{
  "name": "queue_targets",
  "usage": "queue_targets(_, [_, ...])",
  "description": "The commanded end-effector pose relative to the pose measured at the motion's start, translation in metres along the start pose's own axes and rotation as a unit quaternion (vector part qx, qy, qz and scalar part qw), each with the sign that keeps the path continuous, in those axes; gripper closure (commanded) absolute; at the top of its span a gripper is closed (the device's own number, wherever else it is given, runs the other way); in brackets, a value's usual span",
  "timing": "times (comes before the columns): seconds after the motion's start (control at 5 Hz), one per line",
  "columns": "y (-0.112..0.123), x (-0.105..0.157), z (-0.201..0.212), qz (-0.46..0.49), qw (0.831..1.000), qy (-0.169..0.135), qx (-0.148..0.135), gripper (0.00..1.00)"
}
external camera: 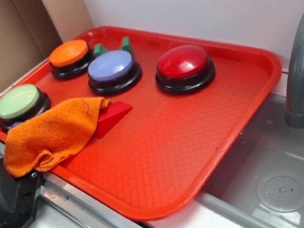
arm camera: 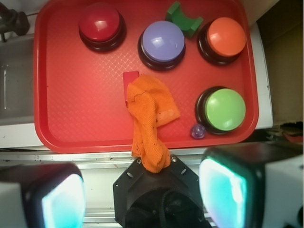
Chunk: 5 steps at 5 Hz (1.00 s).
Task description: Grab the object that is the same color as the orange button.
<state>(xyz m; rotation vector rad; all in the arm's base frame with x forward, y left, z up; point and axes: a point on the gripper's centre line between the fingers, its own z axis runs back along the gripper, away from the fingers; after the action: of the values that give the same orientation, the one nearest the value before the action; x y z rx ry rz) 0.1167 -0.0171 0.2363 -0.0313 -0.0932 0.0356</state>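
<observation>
The orange cloth (external camera: 56,132) lies crumpled on the front left of the red tray (external camera: 171,144), and one end hangs over the tray's rim. From the wrist view the cloth (arm camera: 149,114) runs down from the tray's middle, and its tip rests on the black robot base (arm camera: 156,199). The orange button (external camera: 69,54) stands at the tray's back left corner; in the wrist view this orange button (arm camera: 225,38) is at the top right. My gripper (arm camera: 142,190) hangs high above the tray's near edge, open, with its fingers far apart on either side of the cloth's end and nothing between them. The exterior view does not show it.
A red wedge block (external camera: 111,117) lies half under the cloth. Purple (external camera: 113,69), red (external camera: 184,64) and green (external camera: 19,102) buttons and a green block (external camera: 112,47) share the tray. A small purple ball (arm camera: 198,132) sits by the green button. A sink (external camera: 278,177) and grey faucet (external camera: 299,66) are on the right.
</observation>
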Motion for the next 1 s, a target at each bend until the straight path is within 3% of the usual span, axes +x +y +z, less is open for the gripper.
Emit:
queue_targets(0.0, [0.000,0.000,0.000,0.000,1.000,0.000,0.000,0.00])
queue_targets(0.2, [0.006,0.005,-0.025,0.005,1.000,0.011,-0.009,0.00])
queue_targets(0.4, [0.010,0.009,-0.053,0.017,1.000,0.002,0.008,0.00])
queue_targets(0.8, [0.020,0.016,-0.121,0.043,0.999,-0.009,0.006,0.00])
